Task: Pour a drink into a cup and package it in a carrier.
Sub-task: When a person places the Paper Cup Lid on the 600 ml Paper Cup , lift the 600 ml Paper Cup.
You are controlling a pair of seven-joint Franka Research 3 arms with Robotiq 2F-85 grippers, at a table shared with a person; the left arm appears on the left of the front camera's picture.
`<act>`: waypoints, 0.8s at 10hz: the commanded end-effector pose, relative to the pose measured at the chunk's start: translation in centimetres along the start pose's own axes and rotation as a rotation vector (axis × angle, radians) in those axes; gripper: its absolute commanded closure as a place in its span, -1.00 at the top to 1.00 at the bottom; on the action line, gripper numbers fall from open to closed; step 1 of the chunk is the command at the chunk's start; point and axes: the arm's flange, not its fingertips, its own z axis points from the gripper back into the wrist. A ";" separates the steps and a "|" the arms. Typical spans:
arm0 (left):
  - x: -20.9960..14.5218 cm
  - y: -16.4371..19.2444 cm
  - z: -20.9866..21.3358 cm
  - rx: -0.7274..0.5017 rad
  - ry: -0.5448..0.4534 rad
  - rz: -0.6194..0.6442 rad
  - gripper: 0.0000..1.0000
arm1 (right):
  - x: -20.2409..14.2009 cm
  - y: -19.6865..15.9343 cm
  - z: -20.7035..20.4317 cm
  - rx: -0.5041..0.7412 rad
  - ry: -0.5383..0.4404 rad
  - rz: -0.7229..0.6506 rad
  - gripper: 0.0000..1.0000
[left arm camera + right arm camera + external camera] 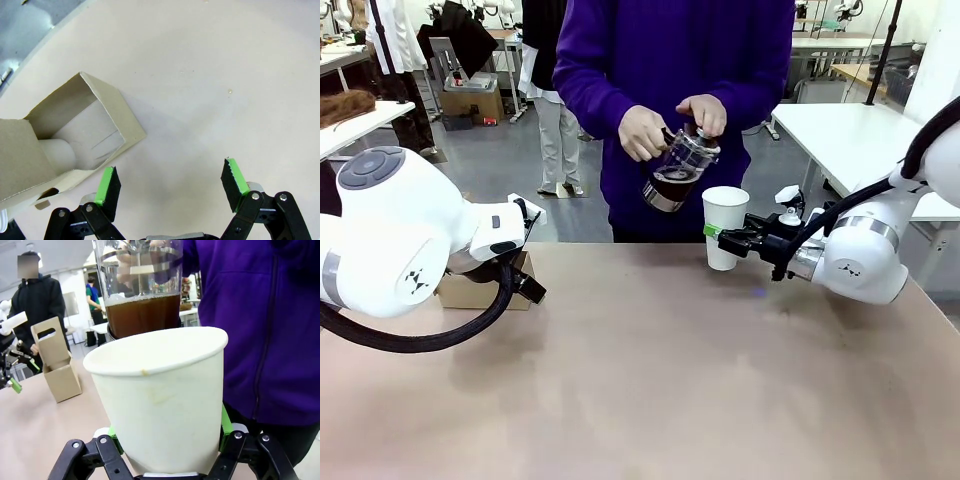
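Note:
A white paper cup [725,222] [160,405] stands at the table's far side, and my right gripper [720,235] [170,432] is shut on its lower half. A person in purple holds a clear metal-banded jug [677,165] [140,285] tilted just above and left of the cup's rim, with the dark drink [670,185] [142,315] inside it. The brown cardboard carrier [480,292] [105,107] [57,365] stands at the left, partly behind my left arm [410,240]. My left gripper [170,182] hangs open over bare table right beside the carrier, holding nothing.
A pale rounded shape [57,152] lies inside the carrier; I cannot tell what it is. The wide tan tabletop [660,380] stretches between my arms. Other tables and people stand far behind the person.

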 end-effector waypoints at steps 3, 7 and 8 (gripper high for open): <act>0.0 0.0 0.0 -0.002 -0.001 0.002 1.00 | 0.4 0.2 -0.1 -0.006 0.012 0.005 0.60; 0.0 0.0 0.0 -0.002 -0.001 0.002 1.00 | 0.4 0.2 -0.1 -0.006 0.012 0.005 0.60; 0.0 0.0 0.0 -0.002 -0.001 0.002 1.00 | 0.4 0.2 -0.1 -0.006 0.012 0.005 0.60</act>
